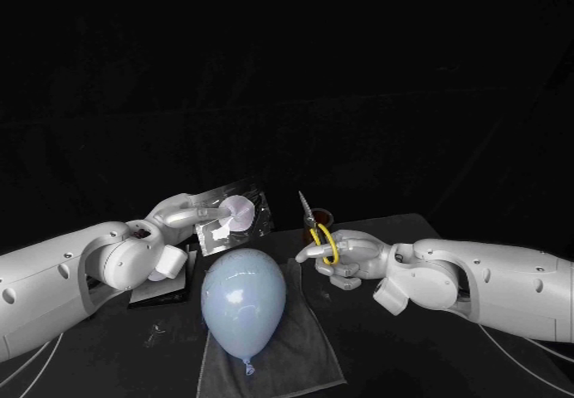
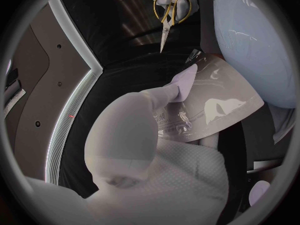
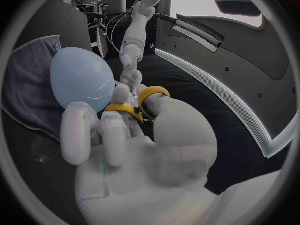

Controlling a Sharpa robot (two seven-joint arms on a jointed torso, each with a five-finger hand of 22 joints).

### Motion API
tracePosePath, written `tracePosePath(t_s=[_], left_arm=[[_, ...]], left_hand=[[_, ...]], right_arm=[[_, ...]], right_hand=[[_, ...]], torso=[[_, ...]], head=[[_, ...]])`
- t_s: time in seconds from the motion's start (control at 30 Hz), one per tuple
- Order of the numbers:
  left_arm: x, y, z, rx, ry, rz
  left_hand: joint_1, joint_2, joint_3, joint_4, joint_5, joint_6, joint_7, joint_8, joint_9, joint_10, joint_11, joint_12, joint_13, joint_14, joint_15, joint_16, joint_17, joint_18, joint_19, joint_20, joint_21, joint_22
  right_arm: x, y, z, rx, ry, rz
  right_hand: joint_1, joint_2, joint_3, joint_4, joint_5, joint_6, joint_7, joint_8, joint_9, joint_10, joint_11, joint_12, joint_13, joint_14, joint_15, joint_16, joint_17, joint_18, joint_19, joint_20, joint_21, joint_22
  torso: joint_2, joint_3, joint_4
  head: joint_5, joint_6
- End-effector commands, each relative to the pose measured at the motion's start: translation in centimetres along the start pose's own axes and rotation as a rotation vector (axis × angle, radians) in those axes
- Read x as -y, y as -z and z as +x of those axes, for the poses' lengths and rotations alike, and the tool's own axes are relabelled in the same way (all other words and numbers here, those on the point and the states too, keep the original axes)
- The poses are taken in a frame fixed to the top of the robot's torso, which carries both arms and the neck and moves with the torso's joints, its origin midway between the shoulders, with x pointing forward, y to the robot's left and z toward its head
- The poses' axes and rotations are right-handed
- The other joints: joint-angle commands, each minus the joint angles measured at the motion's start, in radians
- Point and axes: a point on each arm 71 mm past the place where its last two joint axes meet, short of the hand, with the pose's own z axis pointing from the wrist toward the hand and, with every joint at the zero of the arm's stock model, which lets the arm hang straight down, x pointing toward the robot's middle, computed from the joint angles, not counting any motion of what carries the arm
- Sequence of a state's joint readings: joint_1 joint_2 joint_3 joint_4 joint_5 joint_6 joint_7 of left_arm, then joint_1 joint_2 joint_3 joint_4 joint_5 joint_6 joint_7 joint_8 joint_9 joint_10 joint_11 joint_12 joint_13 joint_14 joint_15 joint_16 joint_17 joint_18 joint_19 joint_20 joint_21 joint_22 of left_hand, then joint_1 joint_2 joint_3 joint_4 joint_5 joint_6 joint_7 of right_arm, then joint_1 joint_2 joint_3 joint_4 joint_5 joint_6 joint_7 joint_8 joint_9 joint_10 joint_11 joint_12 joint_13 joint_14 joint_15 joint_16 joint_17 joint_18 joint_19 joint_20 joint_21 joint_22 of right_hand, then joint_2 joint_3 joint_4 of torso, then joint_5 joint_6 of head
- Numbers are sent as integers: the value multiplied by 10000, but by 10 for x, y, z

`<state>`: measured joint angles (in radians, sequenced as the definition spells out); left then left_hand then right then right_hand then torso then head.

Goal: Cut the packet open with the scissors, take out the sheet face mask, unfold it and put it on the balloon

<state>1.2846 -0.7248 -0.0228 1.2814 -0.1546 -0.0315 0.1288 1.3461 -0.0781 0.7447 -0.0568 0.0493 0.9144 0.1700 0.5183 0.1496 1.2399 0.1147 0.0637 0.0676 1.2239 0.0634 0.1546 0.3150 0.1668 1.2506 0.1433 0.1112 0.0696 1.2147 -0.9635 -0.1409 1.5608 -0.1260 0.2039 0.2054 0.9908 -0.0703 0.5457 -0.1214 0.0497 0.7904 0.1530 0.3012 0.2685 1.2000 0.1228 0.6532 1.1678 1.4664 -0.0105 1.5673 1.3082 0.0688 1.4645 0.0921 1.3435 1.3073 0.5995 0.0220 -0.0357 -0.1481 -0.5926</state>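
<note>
I see a black surface (image 1: 389, 344) across the lower half of the head view. A grey towel (image 1: 305, 356) lies on it at lower centre. A pale blue balloon (image 1: 243, 294) rests on the towel, its knot pointing toward the bottom edge. My left hand (image 1: 189, 215), left of centre, is clamped on the clear packet (image 1: 243, 217) and holds it tilted in the air, just above and left of the balloon's top. My right hand (image 1: 355, 259), right of centre, has its fingers closed through the yellow handles of the scissors (image 1: 316, 225). The blades point up, look closed, and stand just right of the packet, not touching it. In the left wrist view the tip points toward the packet's edge.
</note>
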Motion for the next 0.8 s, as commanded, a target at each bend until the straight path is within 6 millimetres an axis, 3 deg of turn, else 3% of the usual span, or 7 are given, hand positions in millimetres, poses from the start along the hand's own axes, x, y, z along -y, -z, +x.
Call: tracePosePath(t_s=[0.03,0.17,0.2,0.23,0.3,0.43,0.8], left_arm=[[2,0,2,-183,82,116],[2,0,2,-185,82,116],[2,0,2,-185,82,116],[2,-1,2,-185,82,116],[2,-1,2,-187,82,116],[2,-1,2,-184,81,117],[2,-1,2,-189,82,112]], left_hand=[[-19,93,-19,-52,23,9,59,35,2114,73,-22,5,-5,13,-44,-55,8,165,74,18,43,4],[-19,93,-19,-52,23,9,59,35,2114,73,-22,5,-5,13,-44,-55,8,165,74,18,43,4],[-19,93,-19,-52,23,9,59,35,2114,73,-22,5,-5,13,-44,-55,8,165,74,18,43,4],[-25,97,-22,-58,23,6,60,31,2142,74,-22,6,-4,15,-44,-58,19,165,74,18,45,4],[-31,102,-26,-64,23,3,60,28,2172,76,-22,7,-4,17,-44,-62,30,165,74,17,46,4],[-31,102,-26,-64,23,3,60,28,2172,76,-22,7,-4,17,-44,-62,30,165,74,17,46,4],[-31,102,-26,-64,23,3,60,28,2172,76,-22,7,-4,17,-44,-62,30,165,74,17,46,4]], right_arm=[[-1,-1,-1,108,-60,-64],[0,0,-1,-15,-51,147],[1,0,0,-89,-37,233],[2,0,0,-159,-28,319],[3,0,1,-290,-12,462],[5,0,2,-585,44,729],[6,0,5,-966,-9,1003]], right_hand=[[-271,-860,-832,265,-11,-2046,94,-688,-218,3708,-453,9176,4030,1044,69,35,2626,-98,-14,75,-123,898],[-533,-1030,-2528,928,-19,-4543,307,-1310,-730,3708,-358,9176,4030,1044,203,35,2626,34,-342,218,-755,453],[-166,-856,-4166,1297,25,-5368,425,-1421,-846,3708,-346,9176,4030,1044,248,35,2626,118,-566,267,-1149,179],[1245,19,-6913,2216,18,-5976,633,-1153,-752,3708,-507,9176,4030,1044,309,35,2626,117,-777,401,-1448,-23],[2106,-927,-7135,4223,20,-6669,506,-981,-737,3616,-325,9051,3919,1044,277,35,2626,291,-1056,314,-1989,-421],[2248,-1316,-7543,4217,34,-7524,467,-1325,-1167,2941,-331,8228,3166,696,298,-380,1992,639,-1960,296,-3651,-1617],[2123,-1838,-7965,4234,81,-7872,489,-1674,-1518,2763,-314,8076,2983,627,302,-439,1900,673,-2088,285,-3993,-1906]], torso=[[8,6,-4],[11,7,-7],[6,7,-8],[2,5,-11],[-1,4,-15],[-5,6,-5],[6,5,1]], head=[[-14,5],[0,-10],[-9,-14],[-9,-20],[-7,-19],[-8,-19],[-24,-11]])
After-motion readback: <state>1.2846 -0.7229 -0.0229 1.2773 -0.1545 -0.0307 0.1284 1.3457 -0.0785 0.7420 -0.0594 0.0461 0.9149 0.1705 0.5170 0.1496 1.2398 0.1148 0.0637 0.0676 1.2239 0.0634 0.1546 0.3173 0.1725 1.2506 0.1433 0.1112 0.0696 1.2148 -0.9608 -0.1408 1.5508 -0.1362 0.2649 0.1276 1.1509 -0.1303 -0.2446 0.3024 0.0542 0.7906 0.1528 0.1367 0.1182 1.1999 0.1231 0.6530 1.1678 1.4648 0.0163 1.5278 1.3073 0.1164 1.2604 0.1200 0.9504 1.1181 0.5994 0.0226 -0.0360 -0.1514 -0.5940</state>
